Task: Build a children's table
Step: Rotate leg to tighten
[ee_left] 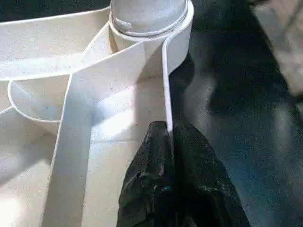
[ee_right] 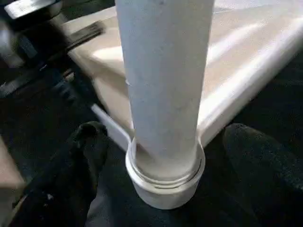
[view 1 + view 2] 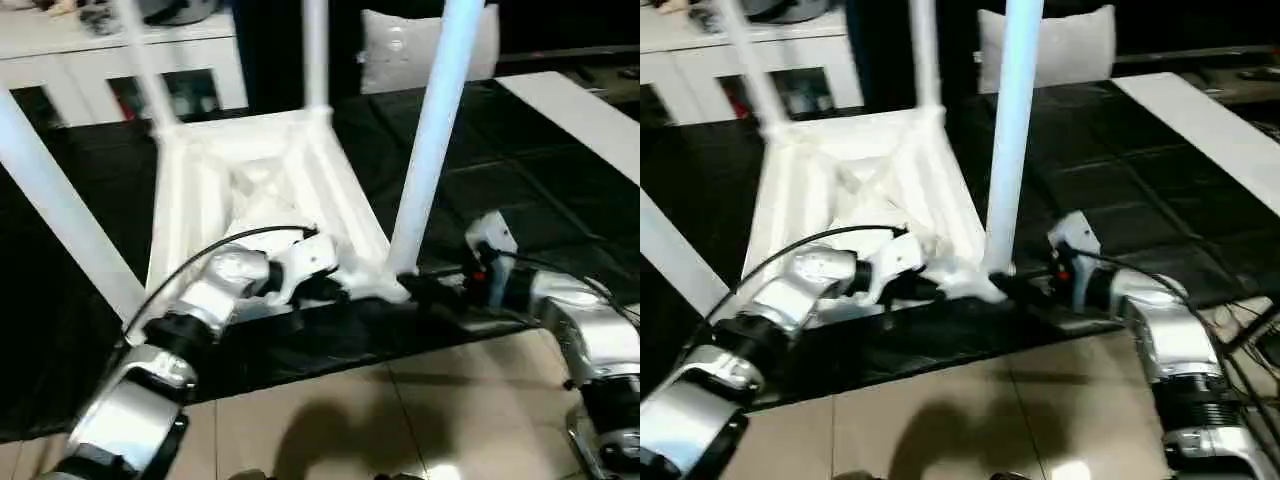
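The white children's table lies upside down on a black mat, ribbed underside up, with its four legs standing in the corner sockets. The nearest right leg rises from its round socket. My left gripper is shut on the thin rim wall of the tabletop, just beside that socket. My right gripper is open at the base of the same leg, with one black finger on each side and a gap between each finger and the leg.
The black mat ends near me at a tiled floor. A white cabinet with dark glass doors stands at the back left, a white cushion behind the table, and a white board at the right.
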Controlling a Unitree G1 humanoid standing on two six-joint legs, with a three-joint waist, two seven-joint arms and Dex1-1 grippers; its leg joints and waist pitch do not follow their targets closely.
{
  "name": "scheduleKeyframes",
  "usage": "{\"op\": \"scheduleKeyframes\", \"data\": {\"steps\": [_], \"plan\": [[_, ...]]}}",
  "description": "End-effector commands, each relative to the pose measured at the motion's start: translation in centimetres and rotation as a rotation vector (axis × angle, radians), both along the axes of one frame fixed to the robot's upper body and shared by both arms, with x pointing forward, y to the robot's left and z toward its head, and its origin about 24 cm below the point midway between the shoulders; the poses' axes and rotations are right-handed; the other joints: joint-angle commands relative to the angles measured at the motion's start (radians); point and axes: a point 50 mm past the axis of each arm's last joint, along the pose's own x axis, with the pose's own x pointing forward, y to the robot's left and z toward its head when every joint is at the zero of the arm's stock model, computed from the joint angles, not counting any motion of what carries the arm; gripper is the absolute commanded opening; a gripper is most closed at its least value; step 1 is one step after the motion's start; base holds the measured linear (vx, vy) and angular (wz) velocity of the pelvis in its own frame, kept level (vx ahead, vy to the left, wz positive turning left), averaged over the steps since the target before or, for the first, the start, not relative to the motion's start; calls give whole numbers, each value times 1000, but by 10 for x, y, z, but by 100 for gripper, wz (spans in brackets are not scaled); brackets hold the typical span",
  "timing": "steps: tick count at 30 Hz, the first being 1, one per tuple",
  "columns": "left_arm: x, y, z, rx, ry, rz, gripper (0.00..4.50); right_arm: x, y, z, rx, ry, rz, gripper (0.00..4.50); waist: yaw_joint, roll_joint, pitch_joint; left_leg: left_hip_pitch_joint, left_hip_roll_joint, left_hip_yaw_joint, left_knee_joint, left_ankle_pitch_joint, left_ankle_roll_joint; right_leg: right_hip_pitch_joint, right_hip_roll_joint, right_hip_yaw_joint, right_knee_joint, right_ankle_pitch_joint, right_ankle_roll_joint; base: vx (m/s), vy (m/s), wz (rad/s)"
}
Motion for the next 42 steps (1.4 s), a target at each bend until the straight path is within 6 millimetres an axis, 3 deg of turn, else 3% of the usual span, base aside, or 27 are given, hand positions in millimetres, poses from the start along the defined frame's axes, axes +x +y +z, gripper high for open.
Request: {"op": "scheduleKeyframes", "data": {"steps": [1, 3, 6, 7, 12, 13, 25, 30, 33, 36, 39, 41, 42], "plan": [[-7, -9, 1, 41, -24, -136, 0, -1, 1, 4, -1, -5, 74, 423, 5, -17, -79, 5, 50, -12, -60, -91, 131, 66, -75, 65, -63, -254, -157, 0, 0, 0], [-10, -8, -1, 59, -18, -184, 0, -4, 1, 4, 12, 20, 136, 390, 13, -18, -79, 7, 52, -12, -61, -93, 132, 66, -75, 66, -61, -250, -162, 0, 0, 0], [-17, -8, -2, 78, 3, -286, 0, -13, 2, 3, -11, 62, 270, 390, 24, -23, -77, 7, 54, -12, -63, -99, 126, 65, -77, 67, -63, -275, -155, 0, 0, 0], [-18, -8, -2, 78, 6, -297, 0, -13, 2, 2, -13, 65, 278, 358, 28, -23, -77, 8, 54, -12, -63, -100, 122, 65, -79, 68, -64, -286, -150, 0, 0, 0], [-27, -9, -2, 92, 38, -406, 0, -14, 4, 1, -16, 81, 339, 337, 30, -24, -78, 7, 55, -12, -65, -95, 115, 64, -79, 69, -62, -285, -153, 0, 0, 0], [-28, -9, -3, 95, 39, -416, 0, -14, 5, 1, -12, 86, 348, 305, 31, -24, -79, 7, 55, -12, -64, -92, 114, 65, -80, 69, -61, -280, -155, 0, 0, 0], [-28, -8, -4, 96, 45, -418, 0, -20, 13, -3, 32, 158, 445, 209, 37, -25, -78, 7, 55, -13, -65, -94, 106, 64, -78, 68, -63, -300, -140, 0, 0, 0], [-26, -8, -3, 36, 90, -331, 0, -18, 16, -4, 71, 174, 384, 204, 36, -25, -78, 6, 56, -14, -65, -93, 104, 65, -79, 67, -61, -299, -145, 0, 0, 0], [-23, -10, -2, 2, 102, -255, 0, -11, 19, -8, 68, 165, 264, 204, 28, -26, -72, 6, 54, -13, -68, -112, 93, 64, -78, 66, -69, -343, -135, 0, 0, 0], [-20, -15, -1, -32, 113, -160, 0, 2, 25, -14, 37, 120, 67, 203, 12, -28, -64, 9, 43, -14, -70, -151, 57, 63, -79, 57, -90, -476, -85, 0, 0, 0], [-18, -26, 3, -92, 123, -67, 0, 15, 32, -19, 26, 116, -124, 200, -29, -27, -58, 9, 36, -20, -70, -213, 24, 65, -75, 39, -108, -569, -42, 0, 0, 0], [-16, -37, 5, -121, 116, -12, 0, 22, 39, -21, 37, 122, -227, 199, -60, -27, -58, 8, 27, -22, -62, -242, 26, 64, -75, 31, -120, -603, -19, 0, 0, 0], [-16, -42, 6, -136, 114, 18, 0, 27, 43, -21, 43, 122, -285, 199, -64, -25, -58, 10, 25, -21, -60, -244, 28, 62, -74, 29, -123, -607, -16, 0, 0, 0]]}}
